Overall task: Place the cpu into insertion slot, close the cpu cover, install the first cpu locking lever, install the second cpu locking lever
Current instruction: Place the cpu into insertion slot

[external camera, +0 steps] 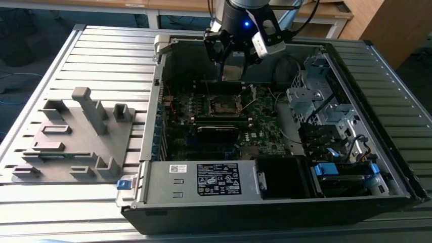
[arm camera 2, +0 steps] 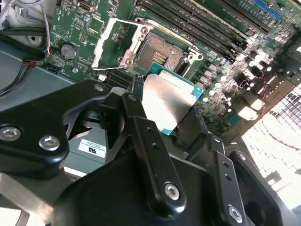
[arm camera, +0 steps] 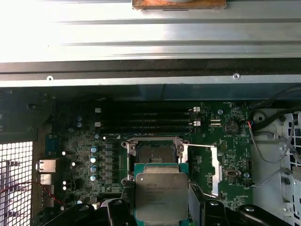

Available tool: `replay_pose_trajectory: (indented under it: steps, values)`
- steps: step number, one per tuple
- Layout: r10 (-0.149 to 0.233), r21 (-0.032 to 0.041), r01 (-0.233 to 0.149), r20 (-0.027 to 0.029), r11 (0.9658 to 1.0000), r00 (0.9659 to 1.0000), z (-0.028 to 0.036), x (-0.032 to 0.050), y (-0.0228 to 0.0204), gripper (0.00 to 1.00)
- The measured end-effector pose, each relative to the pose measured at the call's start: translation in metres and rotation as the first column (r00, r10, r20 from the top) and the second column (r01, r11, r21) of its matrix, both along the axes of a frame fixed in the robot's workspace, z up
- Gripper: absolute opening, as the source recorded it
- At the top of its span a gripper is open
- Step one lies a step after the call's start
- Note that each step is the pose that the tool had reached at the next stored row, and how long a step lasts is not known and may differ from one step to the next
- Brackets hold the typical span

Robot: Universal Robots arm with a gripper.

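Note:
My gripper (external camera: 233, 70) is shut on the cpu (arm camera: 161, 195), a thin square chip with a silvery face on a green-edged base. In both wrist views a black finger (arm camera 2: 137, 115) presses each side of the cpu (arm camera 2: 165, 100). It hangs in the air above the motherboard, a little to one side of the insertion slot (arm camera: 153, 153). The insertion slot (arm camera 2: 161, 52) lies bare, its dark contact field showing. The cpu cover (arm camera 2: 113, 43) is swung open beside the slot, also seen as a silvery frame (arm camera: 203, 162). In the exterior view the insertion slot (external camera: 221, 106) sits below the gripper.
The open computer case (external camera: 378, 167) walls in the motherboard. Memory slots (arm camera: 146, 117) run beside the socket. A drive cage with cables (external camera: 317, 101) stands at the exterior view's right, a power supply box (external camera: 202, 179) in front. A grey parts fixture (external camera: 74, 136) lies outside the case.

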State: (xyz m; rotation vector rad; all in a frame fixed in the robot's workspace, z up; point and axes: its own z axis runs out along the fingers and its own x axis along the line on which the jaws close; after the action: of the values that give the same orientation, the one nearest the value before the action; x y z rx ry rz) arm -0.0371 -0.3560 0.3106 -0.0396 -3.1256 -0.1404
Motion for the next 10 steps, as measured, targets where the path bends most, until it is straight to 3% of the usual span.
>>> replay_pose_trajectory:
  steps: [10]
  values:
    - [0.000,0.0000,0.000,0.0000,1.0000,1.0000,-0.0031,0.0000,0.0000,0.54]
